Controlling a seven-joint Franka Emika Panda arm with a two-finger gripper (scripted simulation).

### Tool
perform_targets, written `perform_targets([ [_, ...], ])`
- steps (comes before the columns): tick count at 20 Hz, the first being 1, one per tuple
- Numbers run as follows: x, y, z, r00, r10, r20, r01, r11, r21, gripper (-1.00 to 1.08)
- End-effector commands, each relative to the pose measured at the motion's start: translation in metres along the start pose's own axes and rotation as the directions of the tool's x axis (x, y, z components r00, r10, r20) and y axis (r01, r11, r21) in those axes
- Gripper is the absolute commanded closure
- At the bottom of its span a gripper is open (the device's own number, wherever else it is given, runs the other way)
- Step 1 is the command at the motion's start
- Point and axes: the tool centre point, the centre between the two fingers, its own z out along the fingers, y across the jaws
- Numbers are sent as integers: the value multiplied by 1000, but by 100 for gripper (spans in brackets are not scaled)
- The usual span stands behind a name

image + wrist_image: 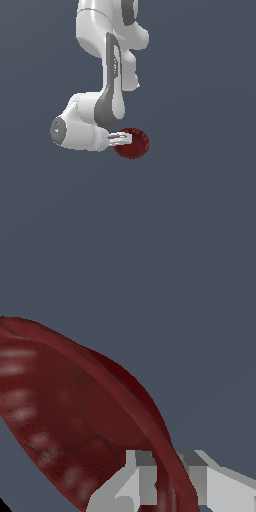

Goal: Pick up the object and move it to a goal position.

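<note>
The object (135, 144) is a small dark red round bowl, its open face seen nearly full-on in the exterior view, just to the exterior view's right of the white arm's hand. My gripper (123, 138) holds it by the rim, with the two pale fingers lying across its near side. In the wrist view the object (70, 411) fills the lower left of the picture, and its thin rim passes between the two grey fingertips (197, 478). My gripper (167, 481) is shut on that rim.
Only a plain dark grey-blue background surrounds the arm (107, 75) in both views. No table edge, container or goal marker shows.
</note>
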Motion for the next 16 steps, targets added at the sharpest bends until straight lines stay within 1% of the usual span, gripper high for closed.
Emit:
perform_targets([
  [1,-2,-4,-23,1000,-1,-2,1,1000,-1,108],
  [8,-7,-13,-76,1000,-1,-2,1,1000,-1,108],
  [16,-8,-18,-104,1000,-1,-2,1,1000,1,108],
])
